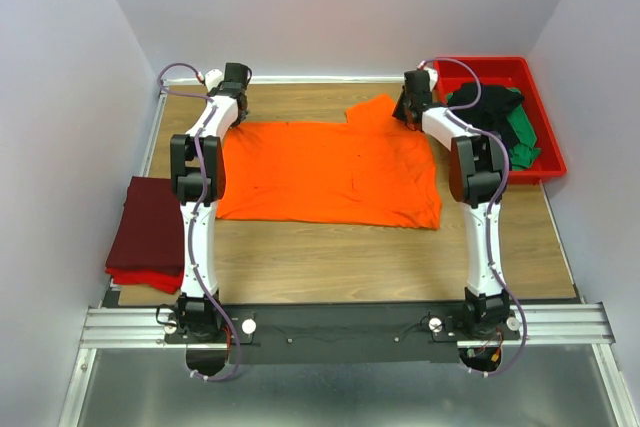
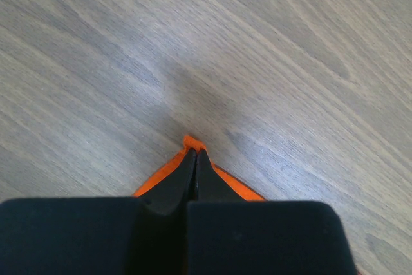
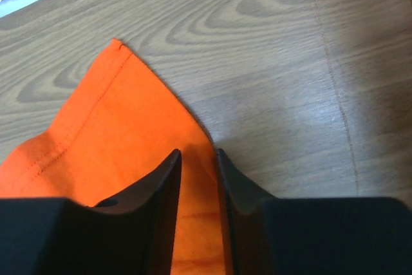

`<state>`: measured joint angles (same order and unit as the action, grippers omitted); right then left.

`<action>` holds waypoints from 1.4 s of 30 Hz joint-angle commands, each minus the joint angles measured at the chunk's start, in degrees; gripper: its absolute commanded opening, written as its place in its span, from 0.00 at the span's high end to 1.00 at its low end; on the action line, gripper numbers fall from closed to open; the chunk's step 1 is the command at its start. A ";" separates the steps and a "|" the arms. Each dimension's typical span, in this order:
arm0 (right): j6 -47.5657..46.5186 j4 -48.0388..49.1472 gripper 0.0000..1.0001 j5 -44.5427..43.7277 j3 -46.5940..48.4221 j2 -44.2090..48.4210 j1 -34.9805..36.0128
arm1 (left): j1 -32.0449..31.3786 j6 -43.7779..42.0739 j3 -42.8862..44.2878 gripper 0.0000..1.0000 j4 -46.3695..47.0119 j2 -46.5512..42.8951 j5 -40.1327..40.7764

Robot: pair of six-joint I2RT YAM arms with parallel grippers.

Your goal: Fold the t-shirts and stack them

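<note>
Top external view alone takes in the layout. The orange shirt [image 1: 330, 172] lies spread flat across the middle of the table [image 1: 380, 247]. A maroon shirt [image 1: 150, 217] sits folded on a red shirt [image 1: 142, 276] at the table's left edge. A black shirt [image 1: 490, 107] and a green shirt [image 1: 522, 137] are bunched in the tray [image 1: 500, 69] at the far right. Both arms reach to the orange shirt's far edge, one toward each end, but their fingers are too small to read from up there.

Left wrist view shows the left gripper [image 2: 195, 154] with its fingers pressed together, pinching a small corner of the orange shirt. The cloth pokes out just past the tips and shows along both sides, with bare table beyond.

Right wrist view shows the right gripper [image 3: 197, 154] with its fingers a little apart, straddling the orange shirt's edge near a stitched corner. Cloth shows in the gap; whether the tips touch it I cannot tell.
</note>
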<state>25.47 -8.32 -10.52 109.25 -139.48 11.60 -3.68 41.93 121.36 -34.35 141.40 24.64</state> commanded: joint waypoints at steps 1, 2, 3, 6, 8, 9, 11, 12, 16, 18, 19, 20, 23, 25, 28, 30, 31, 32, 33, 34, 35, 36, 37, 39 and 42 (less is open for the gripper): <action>0.19 -9.35 0.67 -1.69 -1.23 -1.50 1.68 | 0.52 -0.36 -1.48 1.00 0.25 0.10 -1.26; 0.10 -9.52 0.69 -1.78 -1.41 -1.41 1.76 | 0.43 -0.53 -1.56 1.00 0.42 0.01 -1.35; 0.01 -9.53 0.70 -1.95 -1.32 -1.23 1.85 | 0.52 -0.45 -1.65 1.00 0.34 -0.07 -1.35; -0.25 -9.70 0.77 -2.31 -1.15 -0.97 1.85 | 0.52 -0.62 -2.09 1.00 0.86 -0.25 -1.44; -0.60 -9.88 0.84 -2.57 -0.80 -0.71 1.85 | 0.52 -0.71 -2.27 1.00 1.04 -0.43 -1.53; -0.78 -9.88 0.87 -2.83 -0.71 -0.62 1.77 | 0.52 -0.71 -2.27 1.00 1.12 -0.43 -1.53; -1.47 -9.96 0.91 -3.62 -0.18 -0.53 1.85 | 0.52 -0.89 -2.36 1.00 1.30 -0.43 -1.62; -1.74 -9.96 0.93 -4.15 -0.18 -0.44 1.85 | 0.52 -0.89 -2.44 1.00 1.39 -0.51 -1.62; -2.97 -9.96 1.00 -7.13 1.84 0.26 1.76 | 0.52 -1.33 -3.14 1.00 2.26 -1.04 -1.88; -3.67 -9.88 1.00 -8.02 3.68 0.70 1.76 | 0.52 -1.76 -3.58 1.00 3.14 -1.57 -1.53; -4.20 -9.88 1.00 -8.72 4.38 0.96 1.76 | 0.52 -2.11 -4.11 1.00 3.49 -2.00 -1.53; -4.47 -9.88 1.00 -8.81 5.09 1.05 1.68 | 0.61 -2.29 -4.29 1.00 3.85 -2.10 -1.62; -5.17 -9.79 1.00 -9.43 7.72 1.32 1.59 | 0.78 -2.73 -4.29 1.00 4.73 -2.27 -1.70; -5.43 -9.70 1.00 -9.51 8.96 1.49 1.50 | 1.13 -3.08 -4.47 1.00 5.69 -2.54 -2.49; -5.70 -9.70 1.00 -9.60 10.19 1.75 1.15 | 1.84 -3.52 -4.64 1.00 7.09 -2.97 -3.80; -5.70 -9.61 1.00 -9.52 10.72 2.02 0.80 | 2.27 -3.61 -5.26 1.00 8.06 -3.59 -4.86; -5.70 -9.61 1.00 -9.43 10.81 2.11 0.62 | 2.54 -3.79 -5.52 1.00 9.20 -3.76 -6.09; -5.52 -9.61 1.00 -9.08 10.81 2.28 0.45 | 2.71 -4.22 -5.78 1.00 9.82 -4.11 -6.62; -5.35 -9.53 1.00 -8.99 10.81 2.46 0.27 | 2.80 -4.49 -5.87 1.00 10.70 -4.29 -7.50; -5.09 -9.53 1.00 -8.55 10.72 2.81 0.01 | 2.89 -4.84 -5.96 1.00 11.23 -4.29 -8.11; -5.08 -9.44 1.00 -8.29 10.81 2.98 -0.08 | 2.98 -5.02 -6.05 1.00 11.84 -4.64 -8.82; -5.00 -9.44 1.00 -8.11 10.72 3.16 -0.17 | 3.07 -5.11 -6.22 1.00 12.46 -4.91 -9.35; -5.00 -9.44 1.00 -8.11 10.54 3.42 -0.26 | 3.15 -5.19 -6.40 1.00 13.42 -5.08 -10.31; -5.00 -9.35 1.00 -7.58 10.28 4.21 -0.52 | 3.16 -5.11 -6.92 1.00 14.74 -5.70 -11.45; -5.26 -9.26 1.00 -7.23 9.93 5.62 -0.52 | 3.16 -4.93 -7.19 1.00 15.80 -6.49 -12.43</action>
<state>20.88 -16.88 -17.61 118.54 -138.78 11.55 -0.86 37.74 114.83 -21.87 138.87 14.98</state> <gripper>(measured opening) 0.007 0.006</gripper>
